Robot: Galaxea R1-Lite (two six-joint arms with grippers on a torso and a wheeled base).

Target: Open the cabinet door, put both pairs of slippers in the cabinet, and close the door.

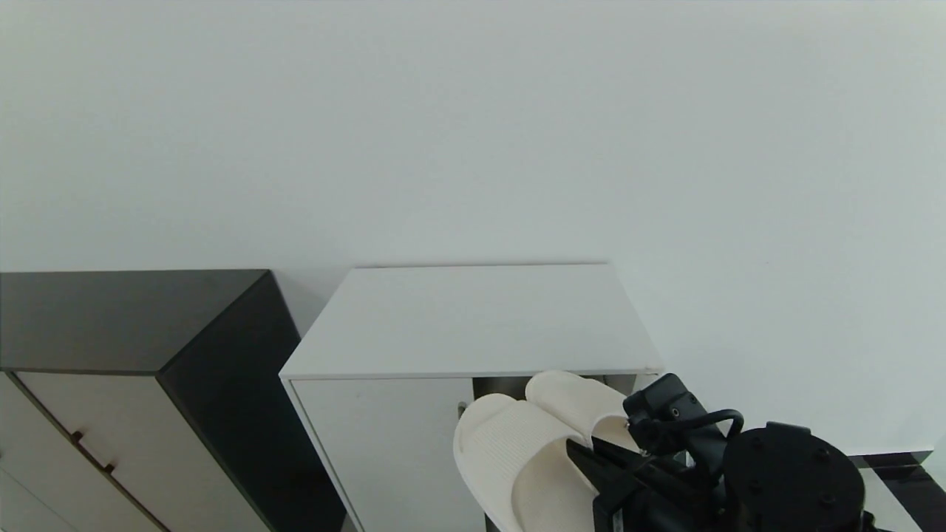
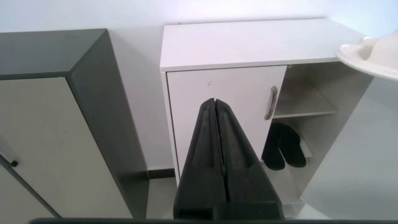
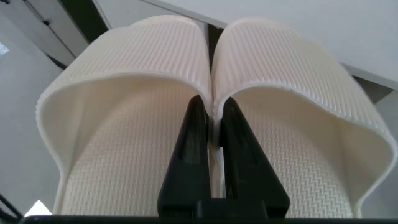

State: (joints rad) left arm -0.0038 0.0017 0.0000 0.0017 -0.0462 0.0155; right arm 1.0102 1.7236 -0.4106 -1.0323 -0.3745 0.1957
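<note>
A pair of cream slippers (image 1: 532,436) hangs in front of the white cabinet (image 1: 473,325), held side by side by my right gripper (image 1: 591,451). The right wrist view has its fingers (image 3: 200,140) pinching the two inner edges of the cream slippers (image 3: 261,81) together. The cabinet's right door stands open in the left wrist view, and a dark pair of slippers (image 2: 284,146) stands on the bottom shelf. The cabinet's left door (image 2: 224,118) with its metal handle (image 2: 271,102) is closed. My left gripper (image 2: 216,102) is shut on nothing, some way in front of that door.
A dark cabinet (image 1: 133,325) with pale drawer fronts stands to the left of the white one, close beside it. A middle shelf (image 2: 308,106) sits inside the open compartment. A plain white wall (image 1: 473,133) is behind both cabinets.
</note>
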